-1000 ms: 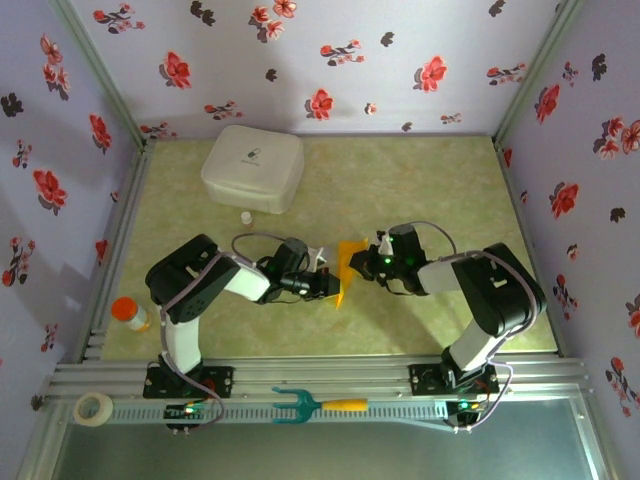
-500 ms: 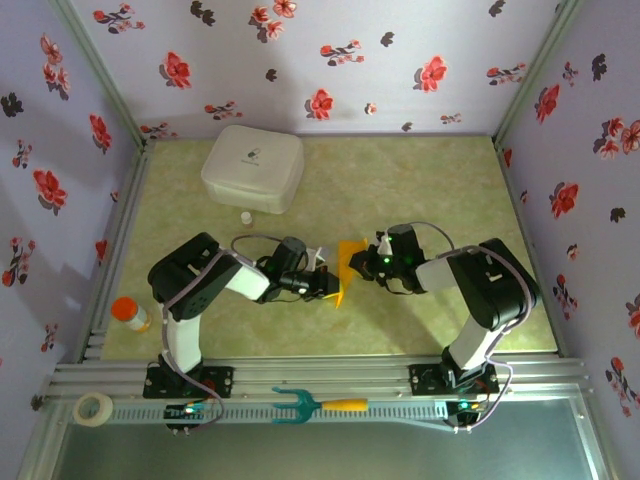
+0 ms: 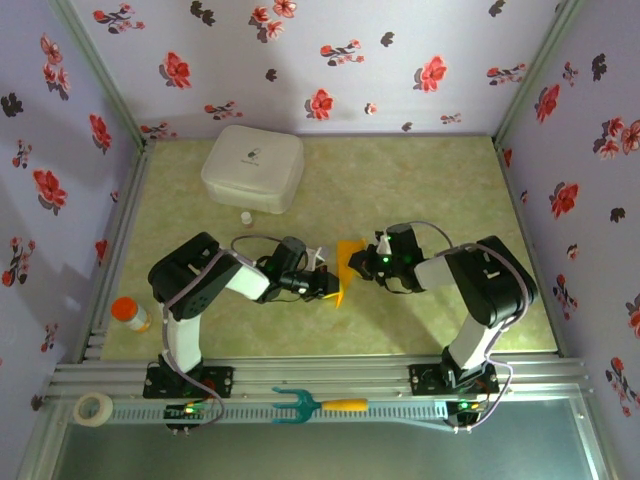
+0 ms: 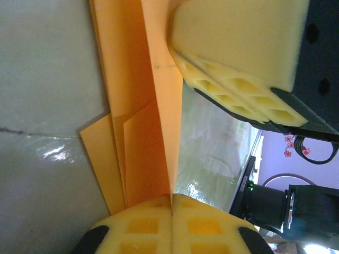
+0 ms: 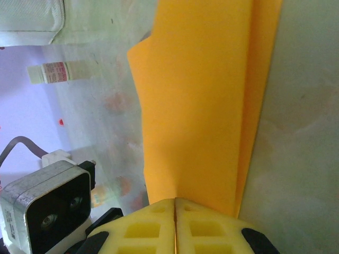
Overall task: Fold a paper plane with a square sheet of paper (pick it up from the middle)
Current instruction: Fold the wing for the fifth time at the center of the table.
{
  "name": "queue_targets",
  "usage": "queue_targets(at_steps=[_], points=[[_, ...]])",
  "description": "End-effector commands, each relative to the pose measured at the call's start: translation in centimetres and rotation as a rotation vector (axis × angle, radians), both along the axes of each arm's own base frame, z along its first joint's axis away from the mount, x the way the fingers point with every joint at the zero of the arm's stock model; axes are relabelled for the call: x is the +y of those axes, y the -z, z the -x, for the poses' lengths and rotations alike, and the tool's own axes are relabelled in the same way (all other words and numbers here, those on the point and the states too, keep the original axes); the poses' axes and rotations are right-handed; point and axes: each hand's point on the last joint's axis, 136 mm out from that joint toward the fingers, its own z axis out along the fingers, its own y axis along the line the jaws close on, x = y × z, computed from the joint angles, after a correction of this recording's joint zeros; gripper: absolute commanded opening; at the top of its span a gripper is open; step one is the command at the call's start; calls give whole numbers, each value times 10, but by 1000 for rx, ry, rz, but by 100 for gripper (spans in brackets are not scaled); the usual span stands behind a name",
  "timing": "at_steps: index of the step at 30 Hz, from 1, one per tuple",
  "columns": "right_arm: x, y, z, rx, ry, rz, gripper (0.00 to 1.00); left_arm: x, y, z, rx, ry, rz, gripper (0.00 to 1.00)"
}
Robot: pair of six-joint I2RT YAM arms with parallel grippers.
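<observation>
A narrow, folded orange-yellow paper plane is held on edge at mid-table between the arms. The left gripper and right gripper each pinch its layers, pads together. It looks light, thin and easily crumpled. The firm centre crease seems the safest hold.

I can't read a single word or number on any feed right now. On the top camera, the white lidded box at the back of the table carries a small grey mark on its lid. It is possibly a logo with a line of lettering beside it, but it's far too small for me to make out. On the right wrist feed, a small white bottle has a label with bands of reddish print, blurred beyond reading
</observation>
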Motion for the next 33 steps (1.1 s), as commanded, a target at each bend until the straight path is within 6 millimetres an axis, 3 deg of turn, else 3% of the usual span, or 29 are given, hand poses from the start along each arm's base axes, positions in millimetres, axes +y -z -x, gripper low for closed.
queue_targets(at_steps=[1,10,14,20,28,33], points=[[-2,7,-4,1,-4,25,9,29,51,3,91,-75,-176,0],[-8,23,1,48,-2,77,8,32,56,4,99,-78,-197,0],[-6,2,-4,-1,-2,43,13,32,53,3,87,-85,-184,0],[-22,-27,-10,-68,24,57,17,36,49,2,66,-105,-173,0],[-11,-21,-1,-38,-25,-8,7,39,50,0,78,-132,-162,0],[1,-19,-3,-30,-50,-38,6,42,54,1,95,-148,-160,0]])
